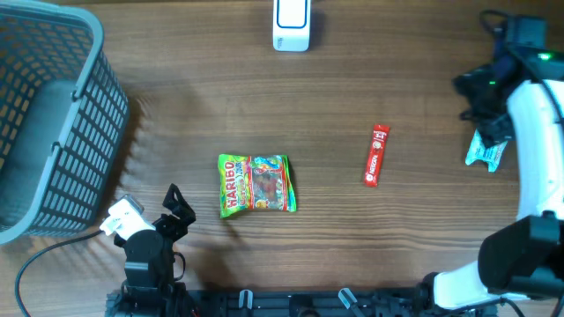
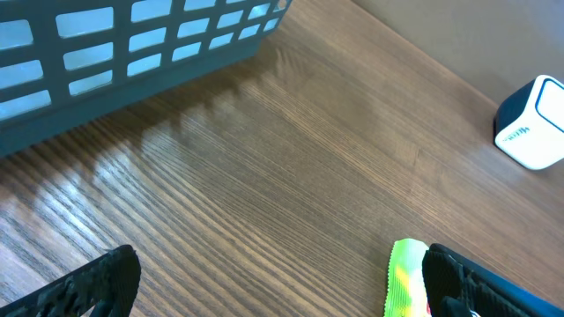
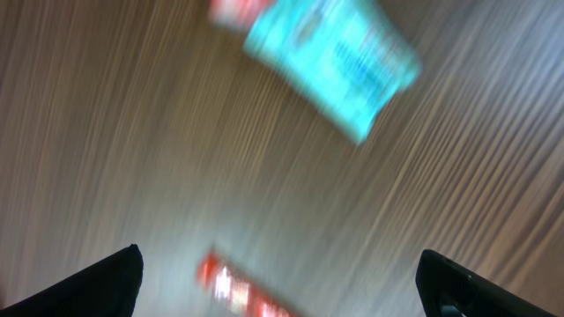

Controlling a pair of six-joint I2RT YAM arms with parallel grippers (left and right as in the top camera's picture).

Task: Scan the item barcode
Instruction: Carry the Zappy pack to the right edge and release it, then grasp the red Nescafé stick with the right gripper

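At right table [image 1: 352, 88] edge, right pincer [image 3: 278, 257] hung spread near teal packet [image 3: 335, 57], gripping nothing; left pincer [image 2: 280, 255] sat spread, empty, beside Haribo bag [image 1: 256, 184].

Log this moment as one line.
left hand open, empty | right hand open, near teal packet | gummy bag, red bar, scanner on table

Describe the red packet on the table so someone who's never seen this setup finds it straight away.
On the wooden table, start at the green Haribo bag near the middle of the overhead view. The red packet lies apart from it toward the right arm, about halfway to a teal packet. It is the only slim, stick-shaped red item.
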